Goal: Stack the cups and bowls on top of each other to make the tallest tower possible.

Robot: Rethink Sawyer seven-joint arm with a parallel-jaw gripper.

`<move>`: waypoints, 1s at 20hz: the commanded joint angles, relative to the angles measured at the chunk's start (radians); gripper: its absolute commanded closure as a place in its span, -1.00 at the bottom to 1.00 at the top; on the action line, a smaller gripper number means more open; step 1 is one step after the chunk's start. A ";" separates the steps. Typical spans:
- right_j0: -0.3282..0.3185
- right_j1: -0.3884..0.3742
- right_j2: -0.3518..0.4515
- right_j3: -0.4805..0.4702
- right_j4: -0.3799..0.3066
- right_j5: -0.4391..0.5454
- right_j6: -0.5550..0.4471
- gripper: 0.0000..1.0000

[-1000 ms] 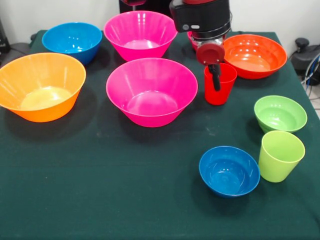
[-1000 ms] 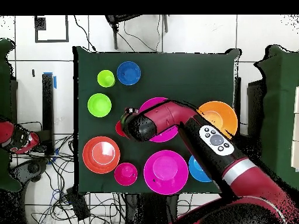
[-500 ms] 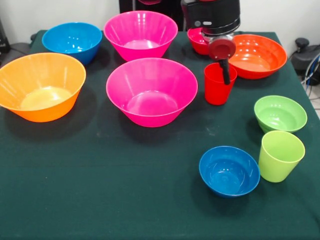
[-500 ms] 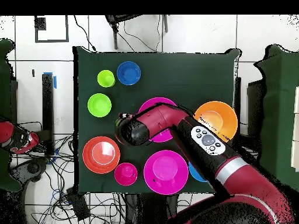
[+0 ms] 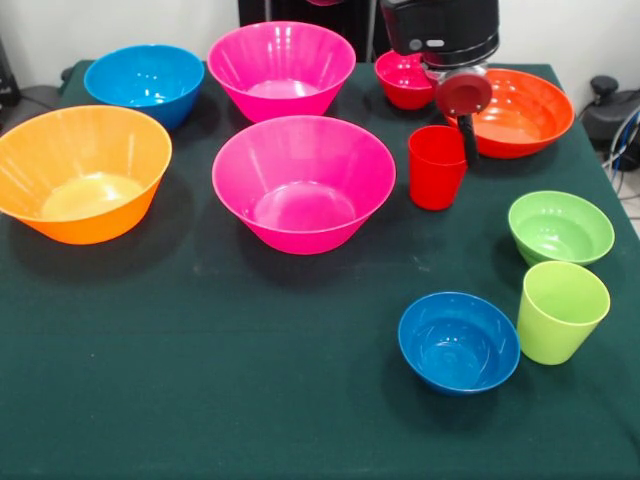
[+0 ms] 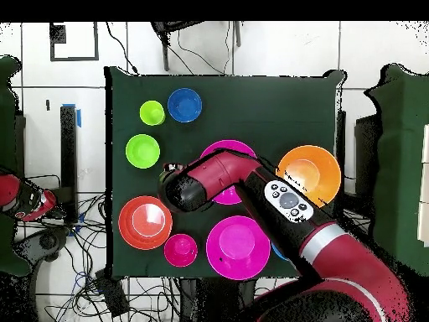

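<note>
The red cup (image 5: 437, 167) stands upright on the green table (image 5: 200, 380), right of the near pink bowl (image 5: 303, 180). My gripper (image 5: 467, 143) hangs just beside the cup's right rim, in front of the wide red-orange bowl (image 5: 510, 110). In the overhead view the arm's head (image 6: 183, 189) hides the red cup. The lime cup (image 5: 560, 310), small green bowl (image 5: 560, 227) and small blue bowl (image 5: 458, 340) stand apart at the near right. The small red bowl (image 5: 405, 80) sits at the back. No tower shows; each piece stands alone.
The far pink bowl (image 5: 281, 65), the mid-sized blue bowl (image 5: 145, 80) and the yellow-orange bowl (image 5: 82, 170) stand at the left and back. The arm (image 6: 276, 197) crosses over the near pink bowl in the overhead view. Cables lie on the floor beyond the table.
My gripper has moved to the right in the front view, from over the red cup's inside to beside its right rim. The cup and bowls have not moved.
</note>
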 commanded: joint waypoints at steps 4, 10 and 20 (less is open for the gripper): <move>0.045 0.006 -0.086 -0.008 -0.073 -0.054 0.086 -1.00; 0.064 -0.002 -0.108 -0.018 -0.074 -0.040 0.088 -1.00; 0.069 -0.012 -0.133 -0.035 -0.089 -0.002 0.036 -1.00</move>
